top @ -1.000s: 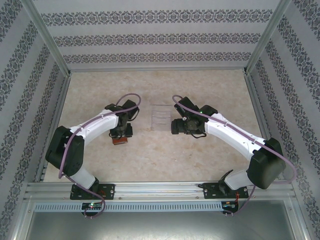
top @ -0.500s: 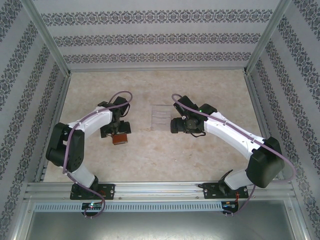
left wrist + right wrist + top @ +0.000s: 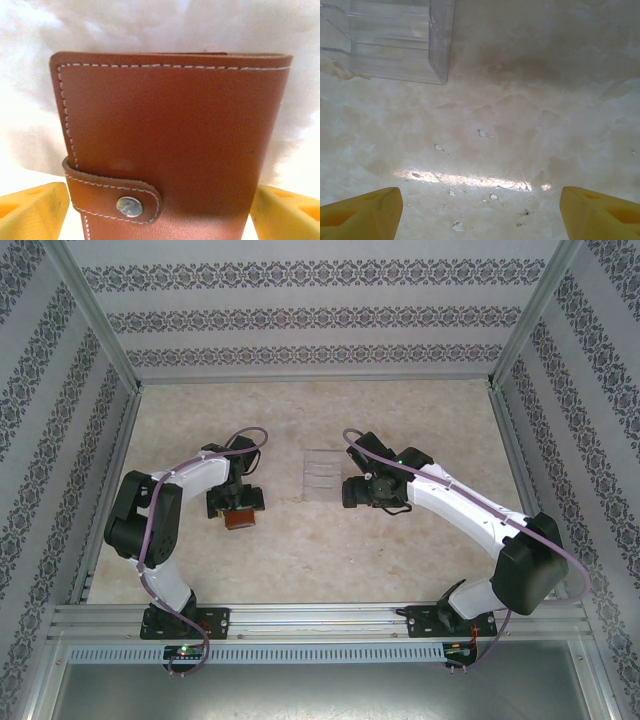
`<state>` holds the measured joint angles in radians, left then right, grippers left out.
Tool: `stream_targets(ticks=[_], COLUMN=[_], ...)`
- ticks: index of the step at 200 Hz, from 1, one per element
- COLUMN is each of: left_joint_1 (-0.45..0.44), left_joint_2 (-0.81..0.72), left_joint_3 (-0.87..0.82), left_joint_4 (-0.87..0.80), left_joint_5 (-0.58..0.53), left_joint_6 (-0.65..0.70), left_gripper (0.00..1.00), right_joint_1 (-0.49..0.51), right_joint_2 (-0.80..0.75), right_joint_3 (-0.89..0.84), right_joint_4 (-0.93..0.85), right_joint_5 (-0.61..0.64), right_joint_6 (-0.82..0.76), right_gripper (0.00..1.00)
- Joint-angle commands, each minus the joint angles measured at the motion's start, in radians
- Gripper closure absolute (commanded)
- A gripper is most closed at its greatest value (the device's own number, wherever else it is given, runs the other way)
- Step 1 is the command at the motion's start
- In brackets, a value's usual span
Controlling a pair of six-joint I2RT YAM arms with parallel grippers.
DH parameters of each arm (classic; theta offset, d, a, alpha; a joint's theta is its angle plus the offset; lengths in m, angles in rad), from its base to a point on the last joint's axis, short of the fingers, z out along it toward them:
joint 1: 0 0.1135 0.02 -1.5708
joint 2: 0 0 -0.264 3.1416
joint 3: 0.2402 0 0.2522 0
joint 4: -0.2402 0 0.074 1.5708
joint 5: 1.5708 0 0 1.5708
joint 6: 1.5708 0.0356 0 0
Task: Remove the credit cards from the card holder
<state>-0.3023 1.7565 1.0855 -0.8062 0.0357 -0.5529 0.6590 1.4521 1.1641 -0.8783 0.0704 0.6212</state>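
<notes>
The left arm and the right arm both have white rounded shells, black joints and a mauve cable along them. Black bases sit at 7 and 5 o'clock; the fingers are yellow wedges.

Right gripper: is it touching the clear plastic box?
Apart. In the right wrist view, bare table lies between the open right gripper and the clear plastic box.

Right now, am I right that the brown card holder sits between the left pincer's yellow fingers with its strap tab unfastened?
Not quite: the strap tab is snapped shut over the front, as the left wrist view shows. The rest holds: the brown card holder sits between the left pincer's yellow fingers.
</notes>
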Motion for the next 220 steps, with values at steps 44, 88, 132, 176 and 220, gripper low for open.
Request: stream_targets(ticks=[44, 88, 132, 176, 220], left_joint_1=[0.017, -0.022, -0.194, -0.411, -0.509], left_joint_2=[-0.018, -0.081, -0.097, -0.057, 0.010], left_joint_3=[-0.014, -0.041, -0.032, 0.002, 0.031], left_joint_4=[0.019, -0.006, -0.023, 0.005, -0.002], left_joint_5=[0.037, 0.049, 0.031, 0.029, 0.024], left_joint_6=[0.027, 0.000, -0.099, -0.248, -0.287], left_gripper=[0.19, 0.23, 0.23, 0.22, 0.17], right_joint_1=[0.012, 0.013, 0.014, 0.011, 0.007], right_joint_2=[-0.012, -0.024, -0.027, -0.037, -0.038], right_joint_3=[0.016, 0.010, 0.008, -0.003, -0.010], right_joint_4=[-0.027, -0.030, -0.032, -0.033, -0.031], right_joint_5=[0.032, 0.037, 0.039, 0.045, 0.048], right_joint_6=[-0.009, -0.006, -0.007, -0.011, -0.017], right_gripper=[0.18, 0.18, 0.18, 0.18, 0.18])
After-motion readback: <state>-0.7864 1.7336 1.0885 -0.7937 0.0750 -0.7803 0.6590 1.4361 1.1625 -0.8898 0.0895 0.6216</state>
